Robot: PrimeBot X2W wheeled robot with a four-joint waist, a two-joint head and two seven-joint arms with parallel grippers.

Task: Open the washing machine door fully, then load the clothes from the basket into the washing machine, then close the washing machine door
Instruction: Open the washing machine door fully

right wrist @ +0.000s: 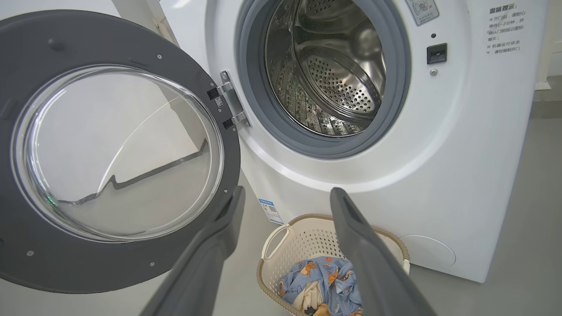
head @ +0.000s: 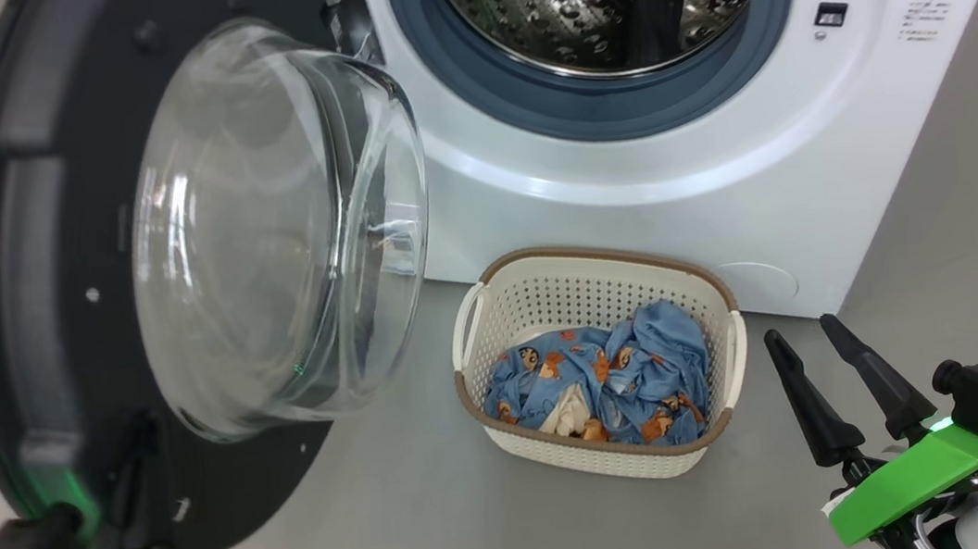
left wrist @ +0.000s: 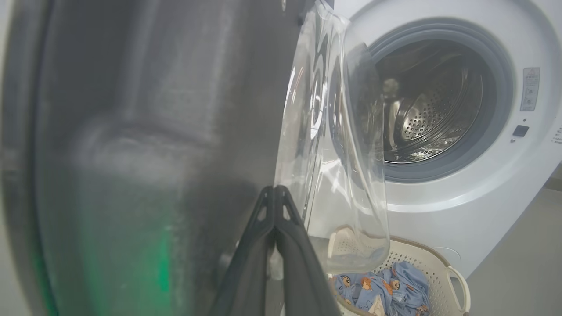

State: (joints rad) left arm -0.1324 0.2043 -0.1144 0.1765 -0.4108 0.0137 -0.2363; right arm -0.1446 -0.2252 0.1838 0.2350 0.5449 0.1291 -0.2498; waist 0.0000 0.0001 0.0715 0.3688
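Currently one open door, one basket, left gripper closed, right gripper spread

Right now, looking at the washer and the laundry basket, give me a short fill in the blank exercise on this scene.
The large round glossy black washing machine door stands ____.
The light blue printed clothes lie ____ the cream-white perforated plastic basket.
The left gripper is ____.
The right gripper is ____.
Missing words: open; inside; shut; open.
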